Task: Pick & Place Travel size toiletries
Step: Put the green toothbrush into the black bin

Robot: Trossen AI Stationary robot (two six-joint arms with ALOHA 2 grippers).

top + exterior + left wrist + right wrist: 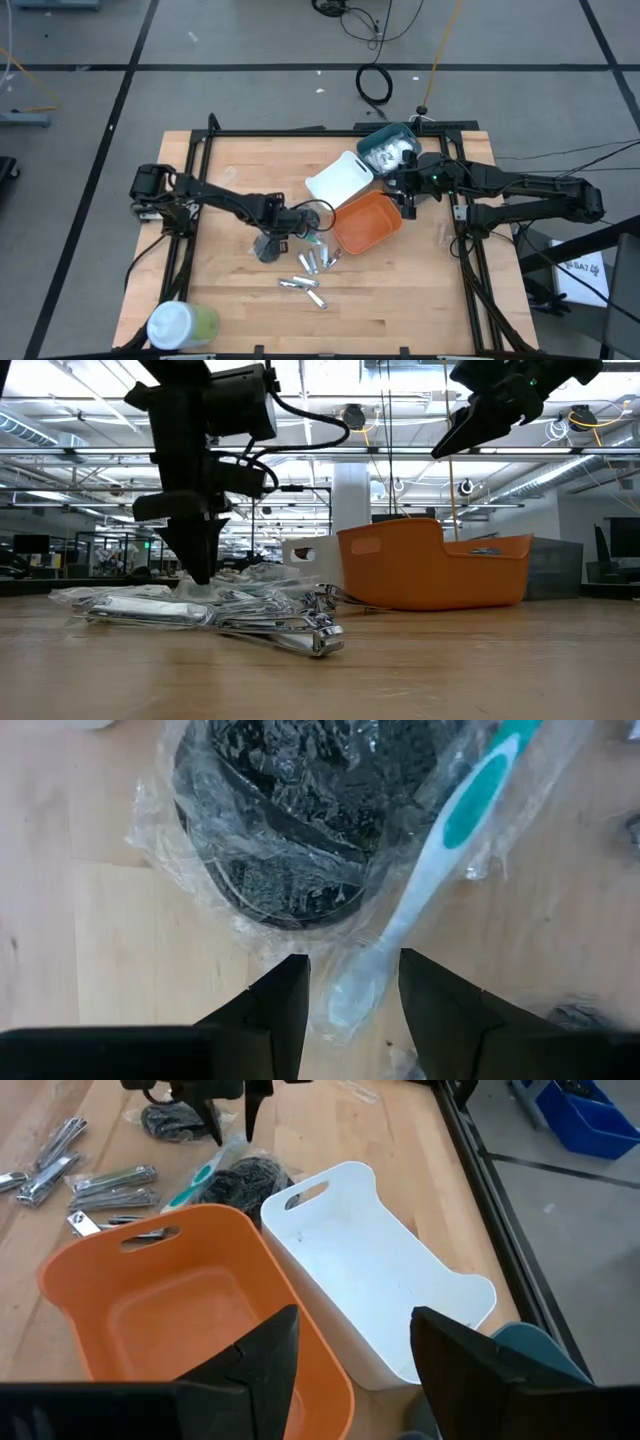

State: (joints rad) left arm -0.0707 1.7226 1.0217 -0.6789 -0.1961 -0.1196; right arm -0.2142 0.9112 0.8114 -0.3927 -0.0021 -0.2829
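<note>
From straight overhead, the left arm reaches in from the left edge with its elbow bent, and the left gripper pointing down at the middle of the wooden table, right over a dark wrapped disc. Just in front of it a loose bunch of silver nail clippers is scattered on the wood. The right arm comes in from the right edge, stretched out nearly flat, with the right gripper hanging above the far edge of the orange bin; the white bin and teal bin sit next to it, and a big white-and-green cylinder lies at the near left corner. Down at table level, the left gripper stands vertical with its tips in the crinkly plastic pile, while the right one is high up, tilted, well clear of the orange bin. On the left wrist cam the fingers are partly spread with nothing clamped; a clear-wrapped blue-white toothbrush has its end lying in the gap between them, next to the disc in its wrapper. On the right wrist cam the fingers are also partly apart and empty, looking down into both bins. No readable writing or brand on anything, as far as I can see.
</note>
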